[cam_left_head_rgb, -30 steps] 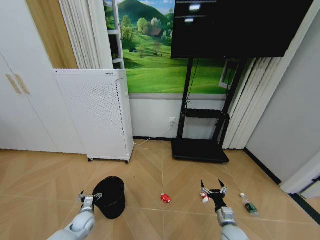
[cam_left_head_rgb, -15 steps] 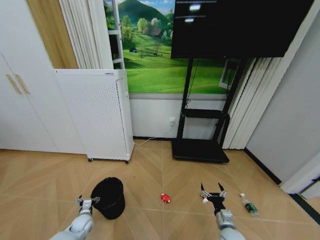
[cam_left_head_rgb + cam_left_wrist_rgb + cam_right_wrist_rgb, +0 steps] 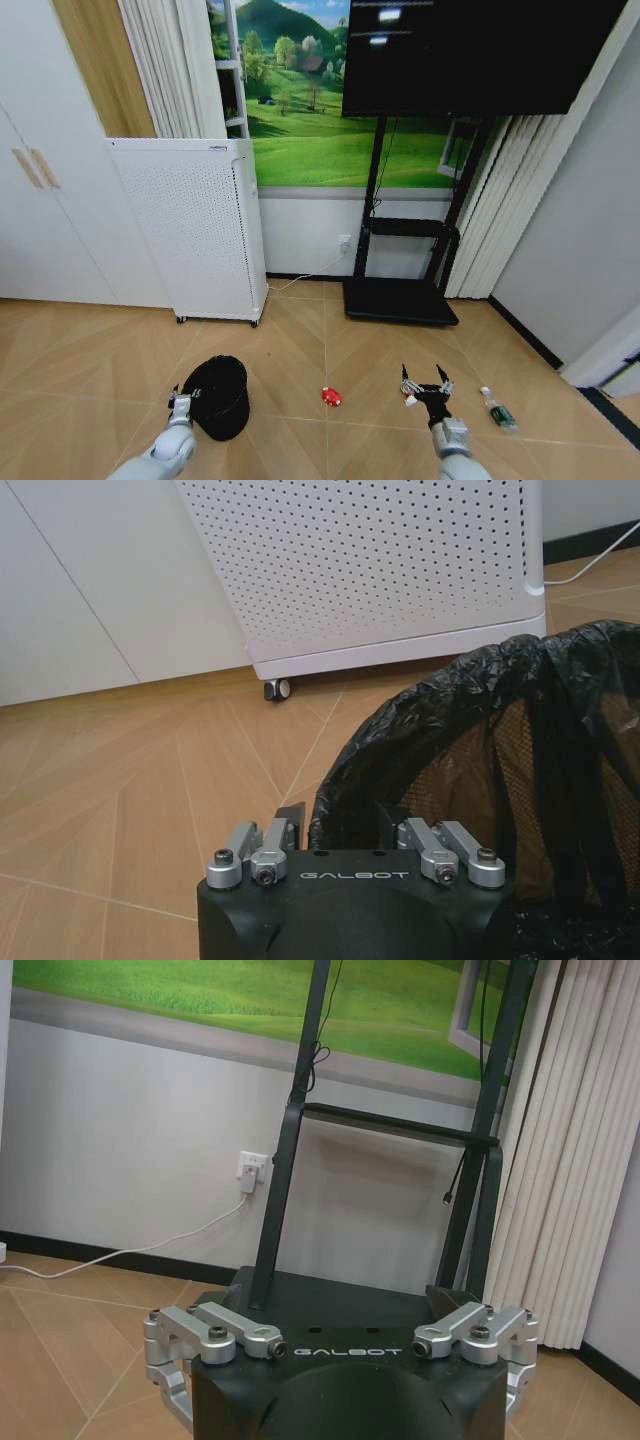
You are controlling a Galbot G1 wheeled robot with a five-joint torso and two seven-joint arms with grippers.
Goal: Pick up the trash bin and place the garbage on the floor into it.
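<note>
Your left gripper's point(image 3: 335, 820) fingers straddle the near rim of the trash bin point(image 3: 219, 395), one outside the mesh and one inside against the black liner; whether they are pinching the rim yet I cannot tell. The fingers of your right gripper point(image 3: 425, 381) are spread wide, hanging in the air with nothing between them.

The bin stands on the floor point(image 3: 90, 350) in front of the white perforated appliance point(image 3: 190, 225) and a little to its right. Taking the bin as the landmark, the garbage lies to its right: the red wad point(image 3: 330, 397) nearest, the red-and-white wrapper point(image 3: 409, 398) farther on, just beside your right gripper, and the bottle point(image 3: 498, 409) farthest out.

You look to be on the first step, securing the bin for the lift. The next move calls for a firm close on the rim, then a straight rise so the light basket doesn't swing or tip.

Compared with half a second ago, your left gripper has shifted to the right, closer against the bin, and the bin now sits slightly tilted. Your right gripper and the litter are unchanged.
</note>
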